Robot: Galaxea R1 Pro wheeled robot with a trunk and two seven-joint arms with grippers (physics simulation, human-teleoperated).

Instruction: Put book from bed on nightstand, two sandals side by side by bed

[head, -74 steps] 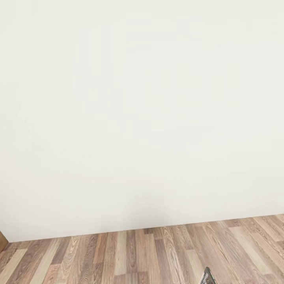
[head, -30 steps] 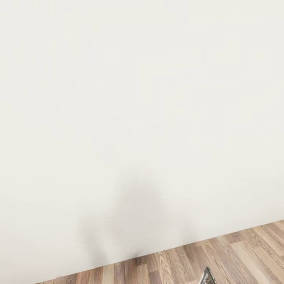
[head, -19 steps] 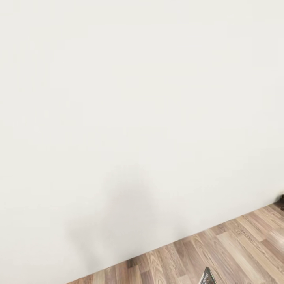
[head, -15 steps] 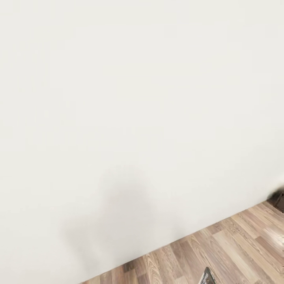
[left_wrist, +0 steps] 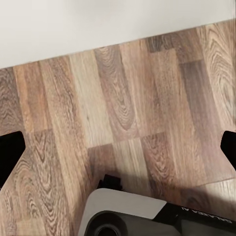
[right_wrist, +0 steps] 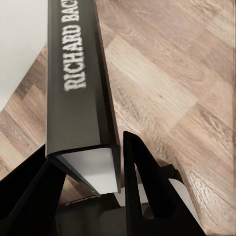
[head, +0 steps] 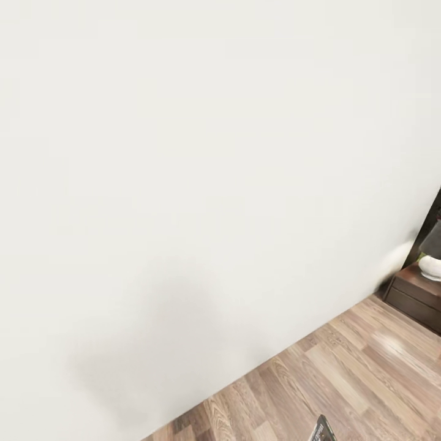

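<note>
My right gripper [right_wrist: 88, 157] is shut on the book [right_wrist: 78, 98], a thick dark hardcover held spine-up with white lettering along the spine. One corner of the book [head: 321, 429] pokes up at the bottom of the head view. The left gripper [left_wrist: 118, 150] is open, its black fingertips [left_wrist: 10, 155] spread wide over bare floor with nothing between them. A dark brown nightstand [head: 419, 297] with drawer fronts stands at the far right against the white wall. The bed and the sandals are out of view.
A white wall [head: 184, 184] stands close ahead and meets the wood-plank floor [head: 343, 380] along a slanted line. A lamp with a white rounded base [head: 430, 267] sits on the nightstand. My grey base [left_wrist: 128, 216] is in the left wrist view.
The head view has swung right: the wall's foot now runs slanted, more floor shows at the right, and the nightstand has come into view. The book stays in the right gripper.
</note>
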